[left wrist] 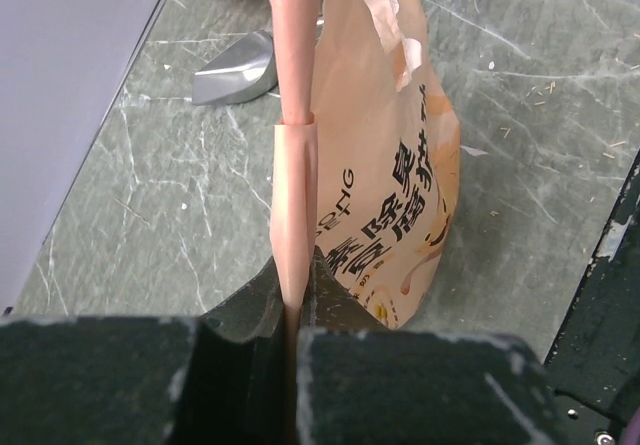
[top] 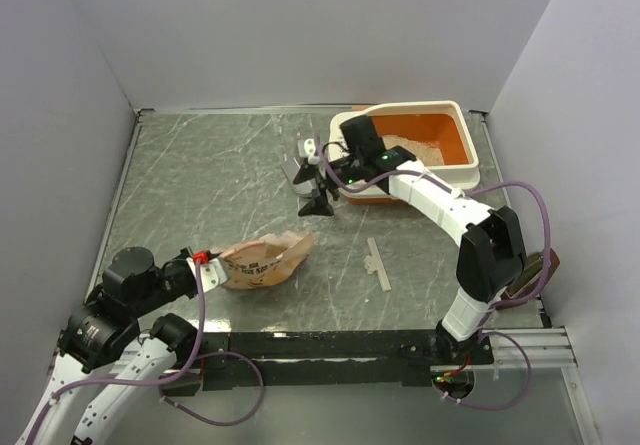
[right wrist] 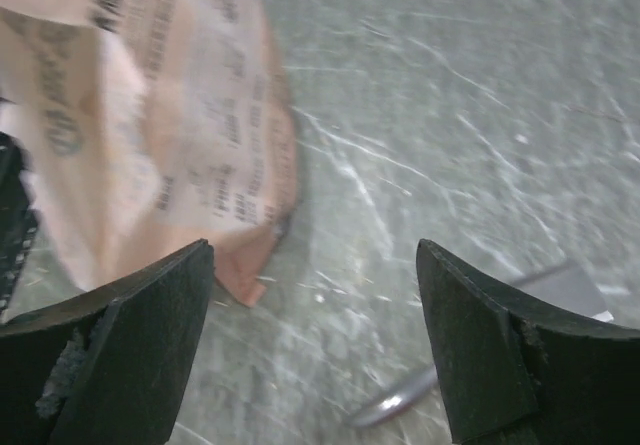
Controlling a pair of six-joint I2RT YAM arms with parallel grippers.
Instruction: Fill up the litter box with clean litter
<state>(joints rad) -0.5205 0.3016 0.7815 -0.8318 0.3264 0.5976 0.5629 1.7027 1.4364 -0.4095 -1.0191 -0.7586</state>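
Observation:
The litter box [top: 411, 107], cream rim and orange basin, stands at the back right with pale beige clean litter [top: 418, 151] in it. A tan-orange printed bag [top: 264, 260] is held up over the table at the front left. My left gripper [top: 205, 268] is shut on the bag's folded edge, with the bag [left wrist: 390, 165] stretching away from the jaws [left wrist: 292, 295]. My right gripper [top: 318, 201] is open and empty just left of the box, hovering over the table [right wrist: 315, 265] between the bag [right wrist: 170, 95] and a grey metal scoop [top: 303, 161].
The scoop also shows in the left wrist view [left wrist: 235, 70], and its handle in the right wrist view [right wrist: 470, 370]. A small white strip [top: 377, 263] lies at front centre. Grey walls close in the table on three sides.

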